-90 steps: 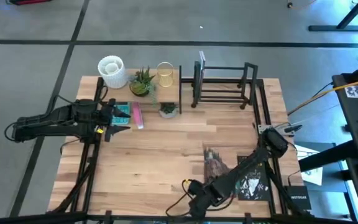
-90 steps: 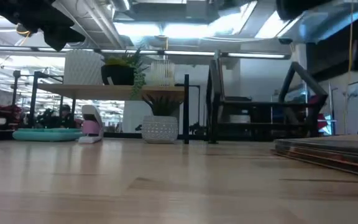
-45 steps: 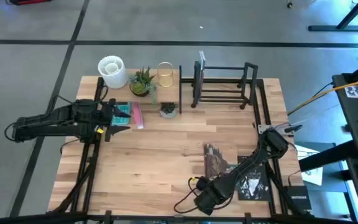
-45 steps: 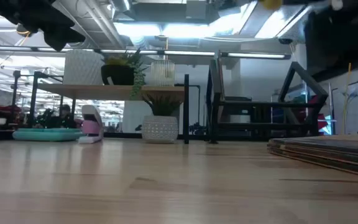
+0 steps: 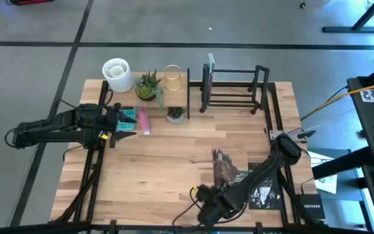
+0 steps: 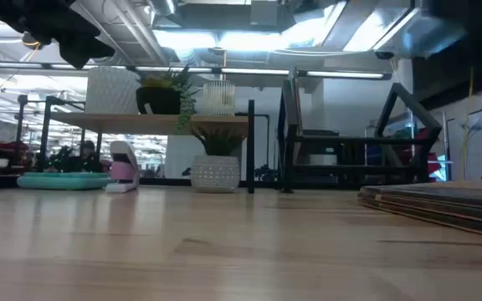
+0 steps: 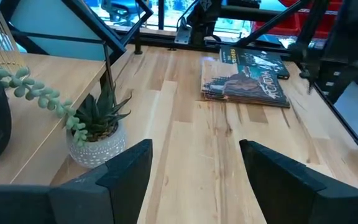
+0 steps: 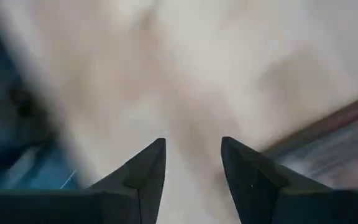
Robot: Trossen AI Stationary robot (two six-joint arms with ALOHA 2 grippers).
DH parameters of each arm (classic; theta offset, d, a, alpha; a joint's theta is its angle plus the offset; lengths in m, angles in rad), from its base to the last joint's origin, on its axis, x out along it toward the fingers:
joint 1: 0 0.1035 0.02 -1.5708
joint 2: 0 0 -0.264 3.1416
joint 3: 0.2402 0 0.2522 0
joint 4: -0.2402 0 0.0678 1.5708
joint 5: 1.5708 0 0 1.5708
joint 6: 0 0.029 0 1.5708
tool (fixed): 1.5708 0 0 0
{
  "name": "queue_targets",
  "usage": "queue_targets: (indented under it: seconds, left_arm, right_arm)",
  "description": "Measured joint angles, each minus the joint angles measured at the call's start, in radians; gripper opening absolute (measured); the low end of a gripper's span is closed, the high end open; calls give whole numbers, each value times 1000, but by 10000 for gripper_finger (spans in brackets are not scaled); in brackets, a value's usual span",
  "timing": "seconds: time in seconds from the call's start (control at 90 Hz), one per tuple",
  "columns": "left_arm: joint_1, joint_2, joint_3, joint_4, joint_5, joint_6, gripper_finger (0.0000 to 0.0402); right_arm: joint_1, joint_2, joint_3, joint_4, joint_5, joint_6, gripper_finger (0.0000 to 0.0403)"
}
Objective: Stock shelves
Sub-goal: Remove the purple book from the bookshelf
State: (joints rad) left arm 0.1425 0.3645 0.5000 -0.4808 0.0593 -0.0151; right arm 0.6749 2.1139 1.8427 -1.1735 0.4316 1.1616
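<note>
Jaws on my left gripper (image 7: 194, 168) stand wide apart w/ nothing between them, hovering near the left edge of the worktop (image 5: 167, 162), just beside the wood-board shelf (image 5: 141, 97). Jaws on my right gripper (image 8: 192, 168) are parted, a moderate gap, nothing held; that gripper sits low near the front edge of the worktop, just left of the books (image 5: 229, 170), apart from them as far as I can tell.

Wood-board shelf is at the back-left of the worktop. On top: white ribbed pot (image 5: 117, 73), dark-potted plant (image 5: 148, 86), glass cup (image 5: 173, 77). Under/beside it: small succulent in a white pot (image 7: 95, 134), pink item (image 5: 143, 121) & teal item (image 5: 128, 117).

Black bar rack (image 5: 232, 88) is at the back edge, right of the wood shelf, w/ one thin upright item (image 5: 210, 65) at its left end.

Books lie flat, front-right area of the worktop.
</note>
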Motion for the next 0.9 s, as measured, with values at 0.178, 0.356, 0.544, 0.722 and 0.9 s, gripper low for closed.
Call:
queue_targets:
  seconds: [0.178, 0.356, 0.544, 0.722, 0.9]
  left_arm:
    - [0, 0, 0, 0, 0, 0, 237]
    - [0, 4, 0, 1, 2, 0, 237]
    - [0, 12, 0, 2, 5, 0, 237]
    - [0, 13, 0, 2, 7, 1, 237]
    - [0, 21, 0, 0, 8, 1, 237]
  right_arm:
    - [-75, -2, 115, -410, 442, 134, 143]
    - [-282, -126, 97, -396, 525, -62, 143]
    - [-530, -289, 90, -312, 560, -280, 143]
    - [-736, -394, 93, -209, 468, -390, 143]
    - [-883, -393, 92, -145, 309, -478, 143]
